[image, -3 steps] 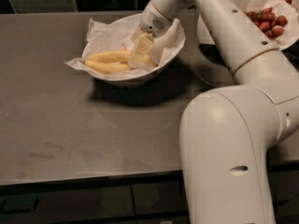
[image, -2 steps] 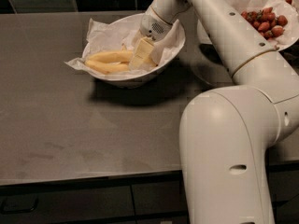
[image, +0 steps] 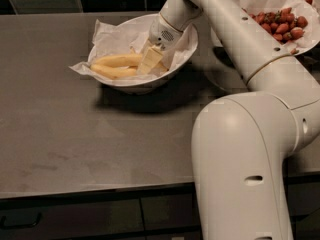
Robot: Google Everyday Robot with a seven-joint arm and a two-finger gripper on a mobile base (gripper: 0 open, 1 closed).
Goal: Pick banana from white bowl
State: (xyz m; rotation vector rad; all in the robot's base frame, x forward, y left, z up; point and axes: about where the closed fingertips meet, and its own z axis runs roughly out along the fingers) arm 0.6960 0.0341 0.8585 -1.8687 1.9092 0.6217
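Observation:
The white bowl (image: 185, 51), lined with crumpled white paper, stands at the back middle of the dark table. Two pale-yellow bananas lie side by side in its left half. The banana (image: 117, 60) is the longer, thicker one on the far side. A thinner banana (image: 112, 72) lies just in front of it. My gripper (image: 150, 61) reaches down into the bowl from the upper right. Its tip is at the right ends of the bananas and hides them there.
A second white bowl (image: 300, 46) holding red strawberries (image: 282, 26) stands at the back right, behind my arm. My arm's large white body (image: 240, 169) fills the lower right. The table's front edge (image: 95, 189) runs along the bottom.
My gripper has sunk slightly lower into the bowl, toward the bananas' right ends. The bananas and the bowl have not moved.

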